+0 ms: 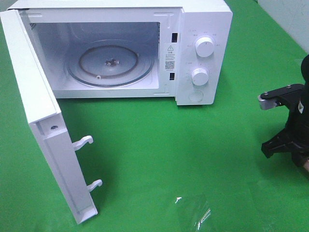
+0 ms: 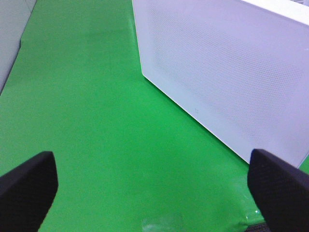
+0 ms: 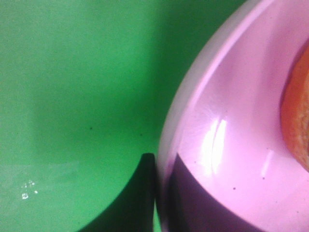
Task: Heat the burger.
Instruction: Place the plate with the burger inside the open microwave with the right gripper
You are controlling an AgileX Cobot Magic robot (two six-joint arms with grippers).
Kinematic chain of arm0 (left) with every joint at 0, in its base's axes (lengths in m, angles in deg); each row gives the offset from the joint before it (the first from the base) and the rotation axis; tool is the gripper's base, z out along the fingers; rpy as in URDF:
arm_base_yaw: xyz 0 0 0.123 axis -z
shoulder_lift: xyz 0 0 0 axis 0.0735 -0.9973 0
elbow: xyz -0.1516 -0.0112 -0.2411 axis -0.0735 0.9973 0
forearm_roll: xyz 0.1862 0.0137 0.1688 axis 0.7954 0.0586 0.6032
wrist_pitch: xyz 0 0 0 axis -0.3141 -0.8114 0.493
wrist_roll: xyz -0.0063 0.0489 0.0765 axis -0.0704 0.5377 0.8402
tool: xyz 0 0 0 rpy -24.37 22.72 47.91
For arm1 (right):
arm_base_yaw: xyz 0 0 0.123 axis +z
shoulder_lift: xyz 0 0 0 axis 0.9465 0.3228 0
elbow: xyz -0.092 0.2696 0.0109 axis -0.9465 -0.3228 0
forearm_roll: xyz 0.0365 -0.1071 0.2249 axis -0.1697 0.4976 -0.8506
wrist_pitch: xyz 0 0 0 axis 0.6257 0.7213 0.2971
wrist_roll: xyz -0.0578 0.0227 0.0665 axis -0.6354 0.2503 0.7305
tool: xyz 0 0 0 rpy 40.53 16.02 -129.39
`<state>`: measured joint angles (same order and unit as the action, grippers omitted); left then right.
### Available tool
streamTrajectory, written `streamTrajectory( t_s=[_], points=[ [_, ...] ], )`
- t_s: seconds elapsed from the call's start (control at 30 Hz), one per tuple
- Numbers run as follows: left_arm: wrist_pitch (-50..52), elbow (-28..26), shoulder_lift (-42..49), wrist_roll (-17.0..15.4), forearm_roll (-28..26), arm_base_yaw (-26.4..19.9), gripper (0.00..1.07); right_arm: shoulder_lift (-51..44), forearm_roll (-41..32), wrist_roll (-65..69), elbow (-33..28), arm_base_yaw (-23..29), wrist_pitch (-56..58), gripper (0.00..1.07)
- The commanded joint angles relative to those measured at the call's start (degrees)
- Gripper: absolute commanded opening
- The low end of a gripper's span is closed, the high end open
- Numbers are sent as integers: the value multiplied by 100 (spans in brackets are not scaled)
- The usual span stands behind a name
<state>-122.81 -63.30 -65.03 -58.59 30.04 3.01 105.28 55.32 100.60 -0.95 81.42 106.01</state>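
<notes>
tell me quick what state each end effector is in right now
Left end effector: open, holding nothing.
Right end effector: closed on the rim of the pink plate that carries the burger.

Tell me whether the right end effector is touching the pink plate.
Touching. In the right wrist view the right end effector is closed on the rim of the pink plate, no gap visible.

The microwave [image 1: 205, 19] is smooth white, its turntable [image 1: 140, 67] clear glass. The green mat [image 1: 193, 154] is matt, the pink plate [image 3: 231, 121] glossy. Left fingers [image 2: 275, 188] are matt black, textured.
</notes>
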Motion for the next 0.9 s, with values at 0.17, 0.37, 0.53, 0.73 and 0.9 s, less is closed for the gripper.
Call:
streamTrajectory(
  t_s=[0.17, 0.37, 0.53, 0.73, 0.9],
  points=[
    [11, 11, 80, -29, -29, 34, 100, -350, 573, 487, -23, 298, 521, 0],
    [11, 11, 80, -29, -29, 34, 100, -395, 1037, 945, -23, 739, 997, 0],
    [11, 11, 80, -29, -29, 34, 100, -430, 1180, 1003, -23, 1083, 1232, 0],
    [11, 11, 80, -29, -29, 34, 100, -435, 1192, 1008, -23, 1381, 1473, 0],
    [11, 11, 80, -29, -29, 34, 100, -435, 1387, 1152, -23, 1856, 1719, 0]
  ],
)
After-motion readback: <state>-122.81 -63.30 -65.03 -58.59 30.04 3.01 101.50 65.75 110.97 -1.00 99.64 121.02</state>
